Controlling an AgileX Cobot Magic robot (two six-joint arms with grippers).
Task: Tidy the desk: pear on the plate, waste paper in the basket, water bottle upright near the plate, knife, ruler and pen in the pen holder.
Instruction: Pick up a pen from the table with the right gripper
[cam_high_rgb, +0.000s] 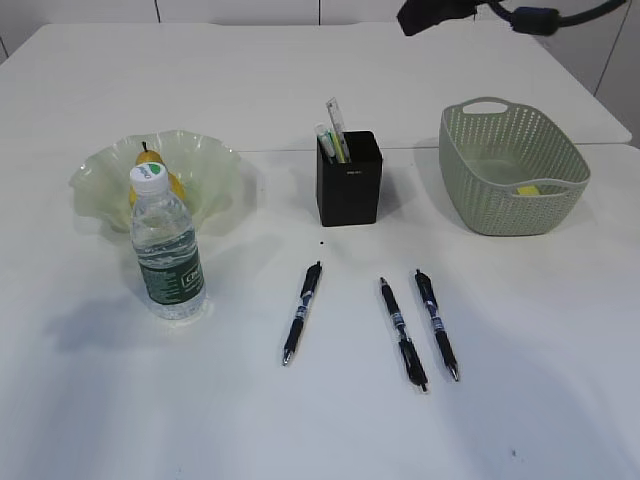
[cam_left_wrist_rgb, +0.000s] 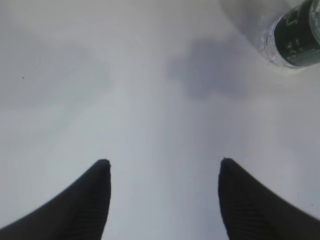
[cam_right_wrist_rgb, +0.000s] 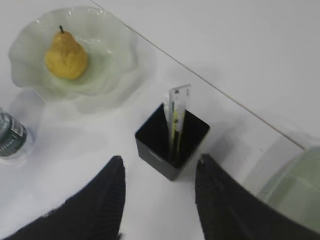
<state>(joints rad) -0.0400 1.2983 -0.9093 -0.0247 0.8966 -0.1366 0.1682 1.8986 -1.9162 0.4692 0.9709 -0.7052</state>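
Three pens (cam_high_rgb: 400, 332) show only in the exterior view; both end effectors (cam_left_wrist_rgb: 165, 172) (cam_right_wrist_rgb: 159, 175) gape empty.

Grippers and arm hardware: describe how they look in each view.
The left gripper shows two black, finely ribbed fingers tapering to rounded tips. The right gripper has matching matte black fingers, broad and curved. In the exterior view only a black arm part with a black cable shows at the top edge.
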